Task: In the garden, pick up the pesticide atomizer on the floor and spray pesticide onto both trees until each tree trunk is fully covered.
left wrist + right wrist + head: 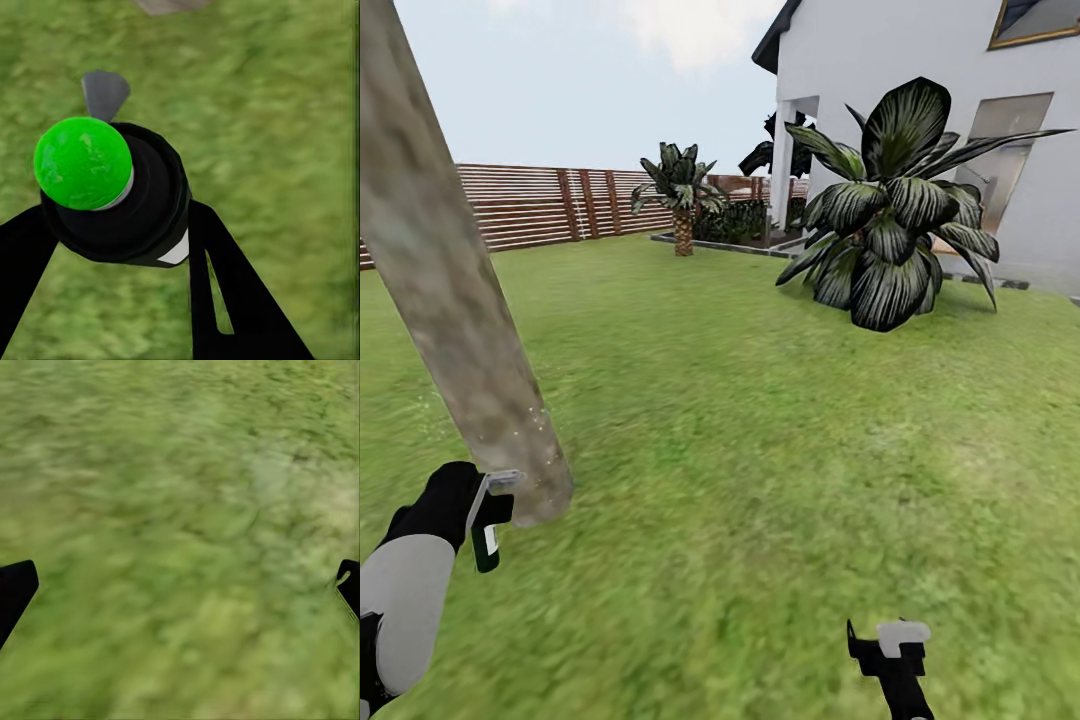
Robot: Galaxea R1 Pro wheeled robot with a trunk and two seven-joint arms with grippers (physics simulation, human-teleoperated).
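Lawn (780, 480); dark green, pale-labelled atomizer (487, 525) beside mottled trunk (450, 300)

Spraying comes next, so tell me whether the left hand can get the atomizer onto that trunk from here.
Probably yes. The left hand holds the pesticide atomizer right beside the base of the tree trunk, with nothing between them; only grass lies around.

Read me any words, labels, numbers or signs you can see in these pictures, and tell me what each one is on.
No text can be read anywhere.
Pesticide atomizer, held in the left gripper beside the tree trunk: a pale label patch, too small and blurred to show any letters.
Fence, house wall, grass: no writing or signs.
Right gripper: no markings legible.
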